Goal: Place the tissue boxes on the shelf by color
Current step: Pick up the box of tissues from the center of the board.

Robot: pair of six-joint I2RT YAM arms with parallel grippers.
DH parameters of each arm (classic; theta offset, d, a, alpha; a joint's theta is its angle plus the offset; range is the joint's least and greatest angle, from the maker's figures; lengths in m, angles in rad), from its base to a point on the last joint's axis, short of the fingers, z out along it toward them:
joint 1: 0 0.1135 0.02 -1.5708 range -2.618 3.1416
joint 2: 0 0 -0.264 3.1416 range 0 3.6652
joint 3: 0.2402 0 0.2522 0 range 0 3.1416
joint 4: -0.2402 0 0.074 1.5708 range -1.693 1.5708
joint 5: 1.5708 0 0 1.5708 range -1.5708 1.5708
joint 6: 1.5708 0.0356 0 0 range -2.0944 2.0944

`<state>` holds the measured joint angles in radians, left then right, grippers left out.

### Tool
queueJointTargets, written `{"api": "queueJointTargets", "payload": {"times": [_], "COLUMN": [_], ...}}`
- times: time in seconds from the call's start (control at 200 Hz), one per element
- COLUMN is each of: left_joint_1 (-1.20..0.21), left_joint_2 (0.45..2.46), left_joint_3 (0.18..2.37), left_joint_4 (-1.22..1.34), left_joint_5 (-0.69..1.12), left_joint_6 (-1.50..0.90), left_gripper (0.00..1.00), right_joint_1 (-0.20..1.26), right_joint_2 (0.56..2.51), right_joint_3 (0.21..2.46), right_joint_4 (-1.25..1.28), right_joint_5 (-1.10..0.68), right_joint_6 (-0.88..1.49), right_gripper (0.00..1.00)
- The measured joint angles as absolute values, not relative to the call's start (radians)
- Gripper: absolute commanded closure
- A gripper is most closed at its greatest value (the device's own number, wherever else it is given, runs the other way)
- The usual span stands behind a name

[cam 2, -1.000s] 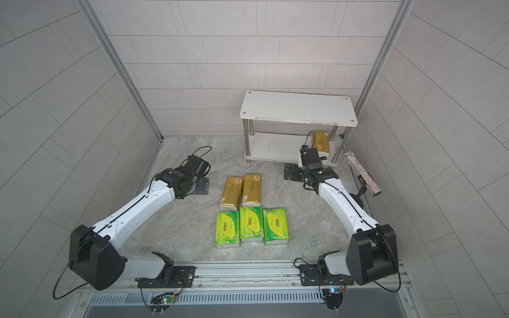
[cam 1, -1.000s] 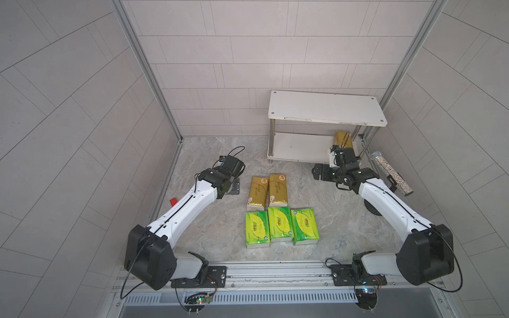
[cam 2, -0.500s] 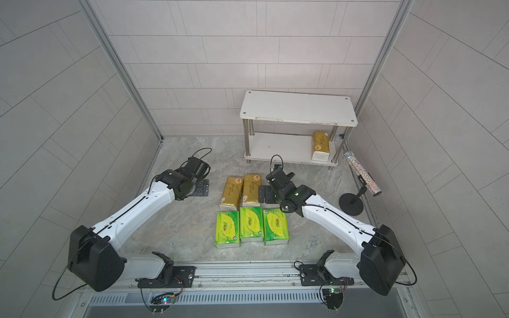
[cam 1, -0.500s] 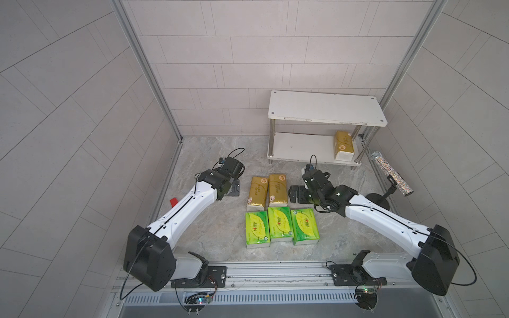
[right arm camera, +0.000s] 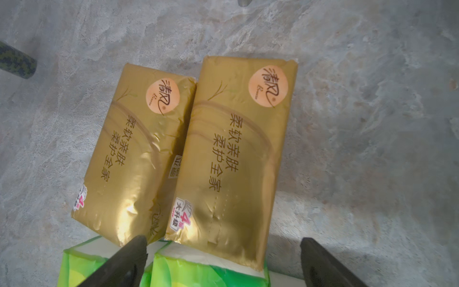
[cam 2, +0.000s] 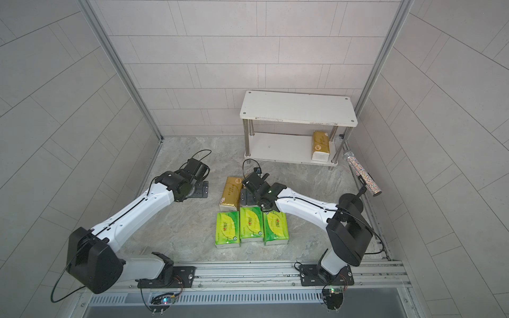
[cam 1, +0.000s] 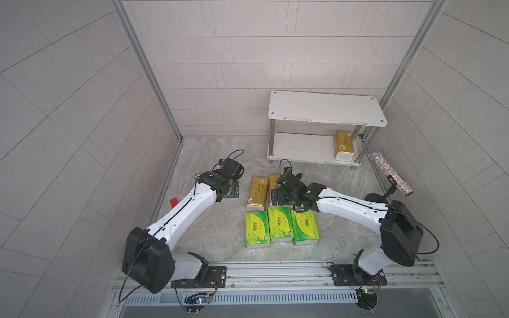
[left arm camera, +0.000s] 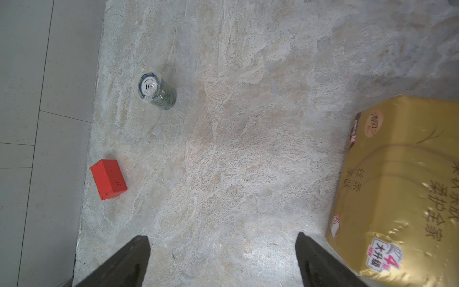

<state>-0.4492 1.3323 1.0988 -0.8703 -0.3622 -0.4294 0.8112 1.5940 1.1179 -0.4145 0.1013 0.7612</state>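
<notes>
The white two-tier shelf (cam 1: 325, 110) stands at the back right, and one gold tissue box (cam 1: 343, 145) lies at the right end of its lower board. Two gold boxes (right arm camera: 139, 149) (right arm camera: 236, 154) lie side by side on the floor. In front of them three green boxes (cam 1: 257, 230) (cam 1: 280, 224) (cam 1: 305, 227) form a row. My right gripper (right arm camera: 223, 241) hangs open over the near end of the right-hand gold floor box and holds nothing. Over bare floor to the left of the gold boxes, my left gripper (left arm camera: 222, 238) is open and empty.
A small red block (left arm camera: 108, 179) lies by the left wall, and a camouflage-patterned roll (left arm camera: 157, 90) lies on the floor near it. A glittery tube on a black stand (cam 1: 391, 173) leans at the right wall beside the shelf.
My right arm has drawn back from the shelf, leaving a gold box on the lower board, and swung left and forward to hang over the gold boxes on the floor. The left arm has not moved.
</notes>
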Motion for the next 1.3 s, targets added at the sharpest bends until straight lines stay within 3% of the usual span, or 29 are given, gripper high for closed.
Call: {"api": "queueJointTargets", "payload": {"times": [0.495,0.705,0.981,1.301], "left_joint_1": [-0.449,-0.449,-0.449,-0.449], "left_joint_2": [1.327,1.327,1.327,1.327], "left_joint_3": [1.099,1.095,1.095,1.095], "left_joint_4": [-0.871,-0.871,-0.870,-0.871], "left_joint_5": [-0.368,-0.368,-0.367,-0.363], "left_joint_6": [-0.429,-0.431,-0.435,-0.437], "left_gripper": [0.00,0.00,0.00,0.00], "right_joint_1": [0.812,0.812,0.785,0.630], "right_joint_2": [1.736,1.753,1.721,1.596], "right_joint_3": [1.154,1.153,1.095,0.977], "right_joint_4": [-0.397,-0.374,-0.341,-0.353], "right_joint_5": [0.116,0.119,0.147,0.151], "right_joint_6": [0.765,0.768,0.765,0.665], "right_gripper": [0.00,0.09,0.16,0.18]}}
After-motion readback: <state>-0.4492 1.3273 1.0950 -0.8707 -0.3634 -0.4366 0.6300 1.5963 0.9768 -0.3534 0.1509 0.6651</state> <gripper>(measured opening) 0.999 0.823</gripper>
